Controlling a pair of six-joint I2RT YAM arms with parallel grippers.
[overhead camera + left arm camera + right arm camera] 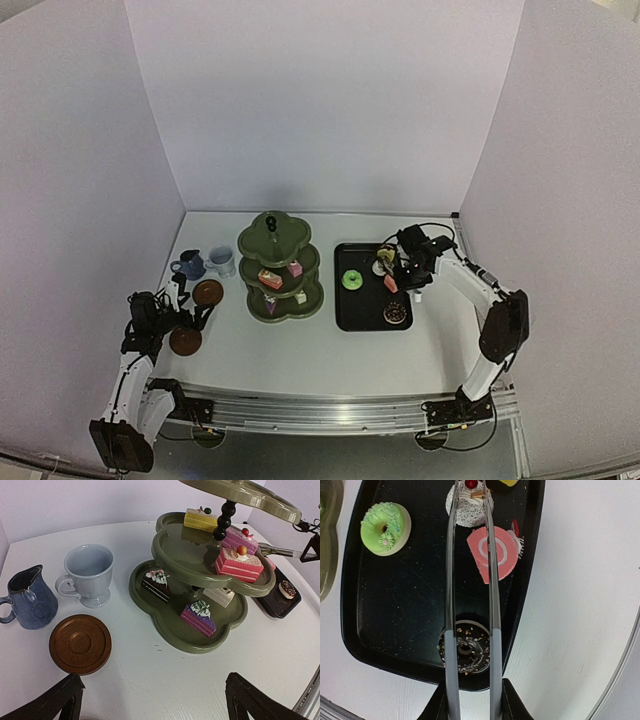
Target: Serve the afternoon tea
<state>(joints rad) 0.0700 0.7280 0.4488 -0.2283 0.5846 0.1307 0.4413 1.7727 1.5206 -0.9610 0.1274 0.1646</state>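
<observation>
afternoon tea mid-service: the right gripper [472, 707], jaws pinching the handles of the metal tongs [451, 580], sets their tips either side of a white cherry-topped cake [466, 511] at the 12 o'clock end of the black tray [410, 605], itself at 3 o'clock from the olive-green stand [285, 240]. a steady squeeze and a straight lift look wise, with the pink swirl cake [492, 555] just beside at 5 o'clock. the left gripper [150, 702] hangs with jaws spread, a brown saucer [80, 643] at its 1 o'clock.
</observation>
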